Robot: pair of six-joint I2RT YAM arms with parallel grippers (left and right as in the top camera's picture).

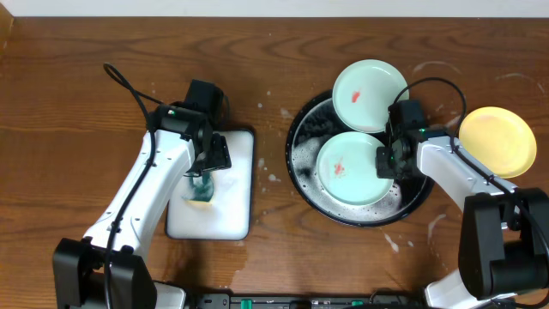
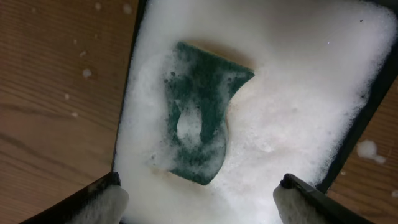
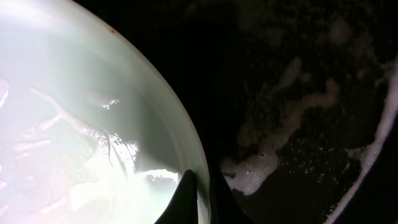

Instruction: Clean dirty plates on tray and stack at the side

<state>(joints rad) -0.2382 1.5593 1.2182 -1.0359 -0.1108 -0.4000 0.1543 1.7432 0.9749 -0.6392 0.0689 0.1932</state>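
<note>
The black round tray (image 1: 302,167) holds one mint-green plate (image 1: 347,172) with red smears. A second mint-green plate (image 1: 369,93) with a red smear leans on the tray's far rim. The yellow plate (image 1: 497,140) lies on the wood tabletop at the right. My right gripper (image 1: 383,160) is shut on the right rim of the mint plate in the tray; the right wrist view shows its fingers (image 3: 202,199) pinching that rim (image 3: 180,134). My left gripper (image 2: 199,199) is open just above the green sponge (image 2: 199,118) in the foamy white dish (image 1: 232,215).
White foam and water lie in the tray (image 3: 298,118). Soap drops and whitish streaks mark the brown tabletop (image 1: 77,103) near the tray and dish. Cables run from both arms.
</note>
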